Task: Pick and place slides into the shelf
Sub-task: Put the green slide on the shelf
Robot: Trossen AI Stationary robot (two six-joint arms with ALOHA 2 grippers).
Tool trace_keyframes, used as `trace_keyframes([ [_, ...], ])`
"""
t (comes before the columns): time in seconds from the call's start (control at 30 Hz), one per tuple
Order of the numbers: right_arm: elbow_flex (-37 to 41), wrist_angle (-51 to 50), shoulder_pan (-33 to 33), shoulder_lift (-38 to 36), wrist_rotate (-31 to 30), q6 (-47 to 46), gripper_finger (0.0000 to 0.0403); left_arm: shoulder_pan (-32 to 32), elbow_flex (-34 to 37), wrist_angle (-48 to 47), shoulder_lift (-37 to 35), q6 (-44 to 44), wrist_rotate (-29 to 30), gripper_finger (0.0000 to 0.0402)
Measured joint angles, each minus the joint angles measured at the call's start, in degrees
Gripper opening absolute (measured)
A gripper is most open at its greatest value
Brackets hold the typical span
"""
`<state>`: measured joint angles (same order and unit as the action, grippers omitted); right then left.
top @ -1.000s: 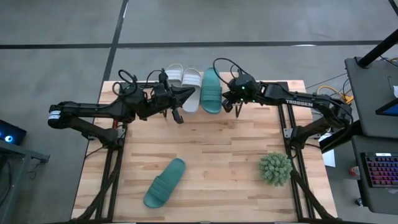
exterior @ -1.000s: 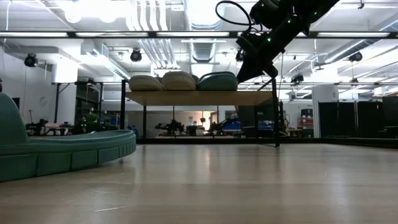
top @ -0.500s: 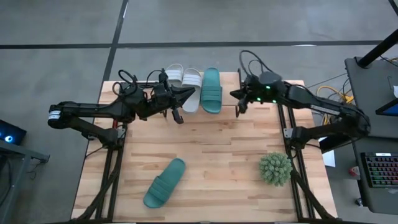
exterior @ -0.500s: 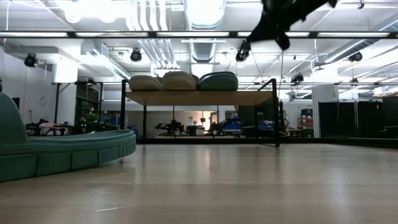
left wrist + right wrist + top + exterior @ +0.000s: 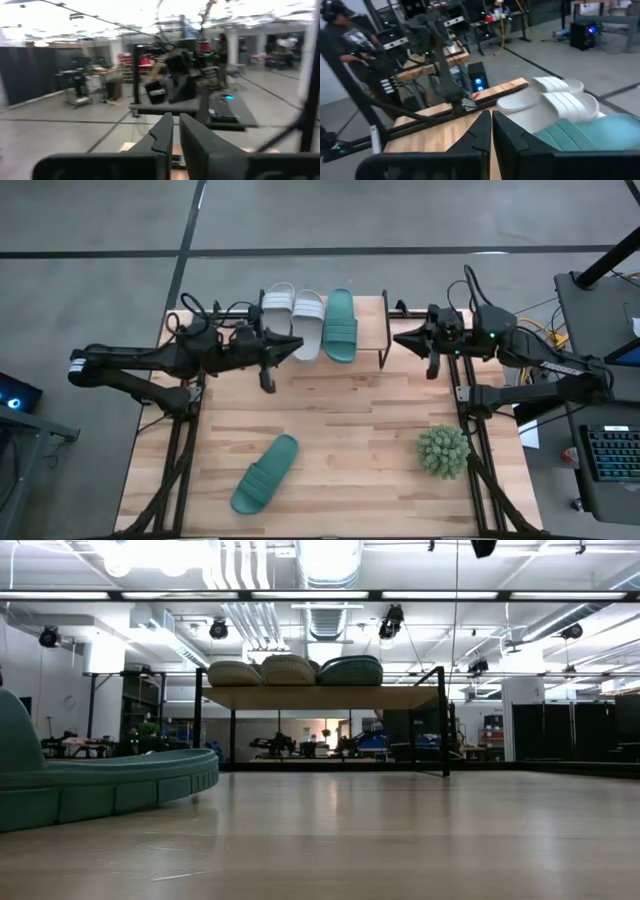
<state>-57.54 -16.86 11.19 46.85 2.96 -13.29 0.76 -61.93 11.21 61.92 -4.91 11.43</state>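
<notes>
Three slides (image 5: 308, 323) sit side by side on the shelf (image 5: 375, 320) at the table's (image 5: 350, 440) far edge; the fourth, a teal slide (image 5: 264, 473), lies alone near the front edge; I'd send the left gripper (image 5: 267, 370) down there, opening wide to straddle the strap; both it and the right gripper (image 5: 412, 340), by the far right corner, are pinched closed and empty.

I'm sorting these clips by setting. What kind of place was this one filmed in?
Probably a large robotics lab or workshop hall: exposed ceiling ducts over an open concrete floor, and workbenches with a lit keyboard beside the robot's table.
</notes>
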Motion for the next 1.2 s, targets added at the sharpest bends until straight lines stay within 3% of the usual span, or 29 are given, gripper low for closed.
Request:
trace_keyframes([
  [0.17,0.0,0.0,-1.6,-0.3,0.0,0.1,0.0009,3.7,-2.0,-12.7,-2.3,0.0,-1.9,0.0065],
  [0.3,0.0,0.0,-1.7,0.9,0.0,0.1,0.0009,8.0,-5.9,-25.2,-2.7,1.0,1.5,0.0089],
  [0.53,0.0,0.0,-1.7,3.1,0.0,-0.2,0.0009,13.1,-14.6,-40.5,-1.7,3.4,4.2,0.0093],
  [0.77,0.0,-0.1,-1.7,3.7,0.0,-2.5,0.0025,15.2,-17.3,-45.0,0.0,4.3,5.1,0.0093],
  [0.9,0.0,-0.6,-1.7,3.1,0.0,-4.1,0.0055,15.9,-17.5,-49.2,0.6,7.0,-1.7,0.0104],
  [1.2,0.0,-0.9,-1.7,2.8,-0.2,-5.1,0.0110,18.0,-17.4,-65.9,4.9,19.0,-16.7,0.0172],
])
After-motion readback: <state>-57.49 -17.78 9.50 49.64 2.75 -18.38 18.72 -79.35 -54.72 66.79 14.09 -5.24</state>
